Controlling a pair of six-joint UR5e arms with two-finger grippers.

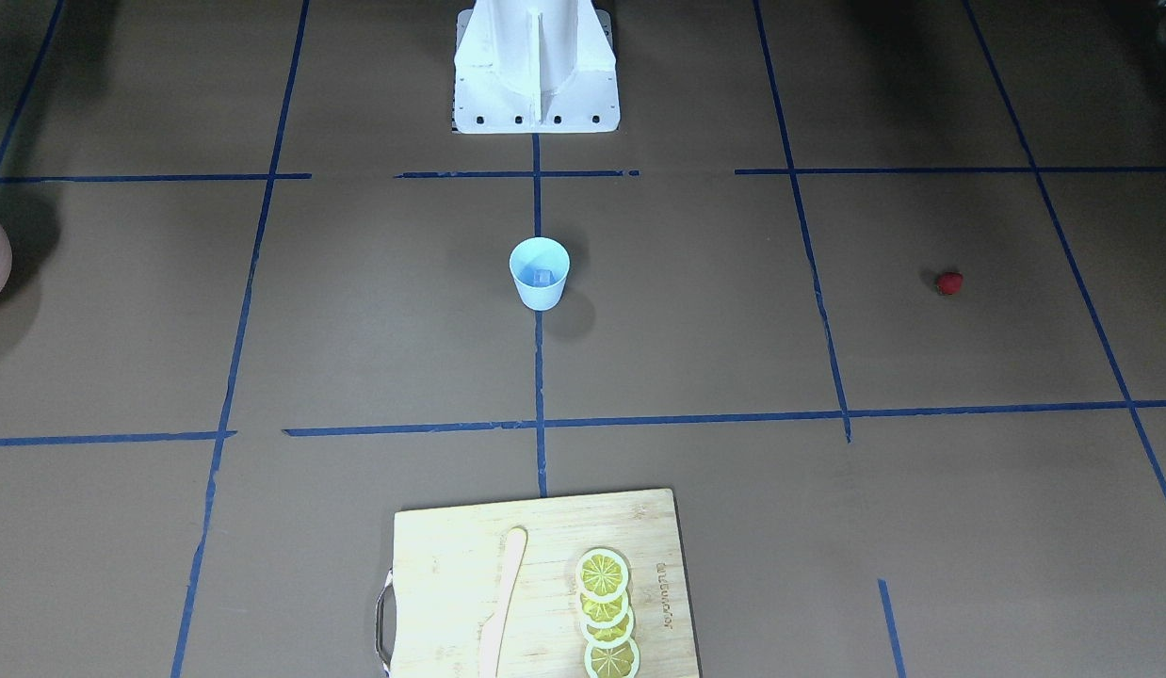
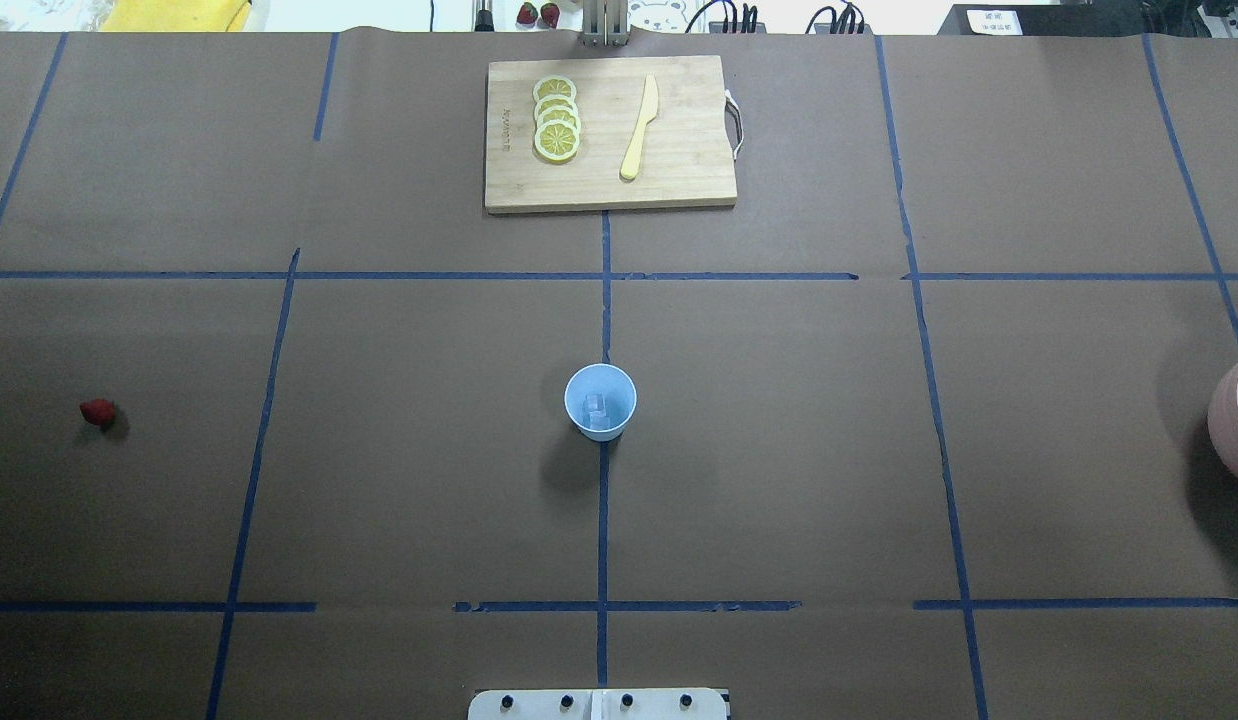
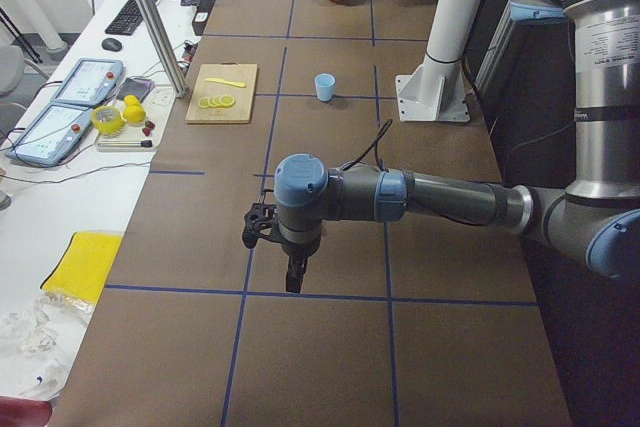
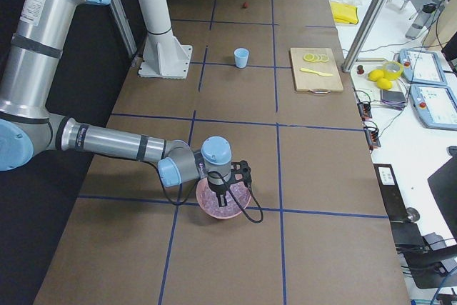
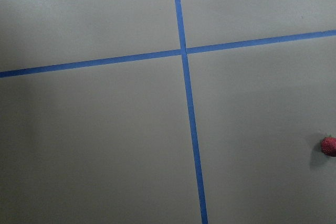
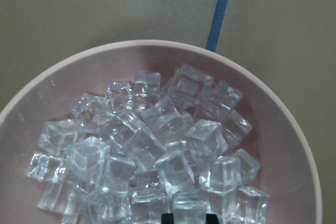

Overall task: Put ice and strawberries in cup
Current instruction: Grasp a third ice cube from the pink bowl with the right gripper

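Observation:
The light-blue cup (image 2: 600,402) stands upright at the table's middle, with one ice cube (image 2: 597,408) lying inside it. A single strawberry (image 2: 98,412) lies on the table far out on my left side and also shows as a strawberry (image 5: 329,146) at the left wrist view's right edge. My left gripper (image 3: 294,277) hangs over the table near it, pointing down; I cannot tell whether it is open or shut. My right gripper (image 4: 227,194) hovers right over the pink bowl (image 4: 211,211), which is full of ice cubes (image 6: 157,156); its state cannot be told either.
At the far middle lies a wooden cutting board (image 2: 679,180) with lemon slices (image 2: 556,118) and a wooden knife (image 2: 639,128). The pink bowl (image 2: 1229,420) sits at the table's right edge. The arms' white base (image 1: 536,71) stands on the near side of the cup.

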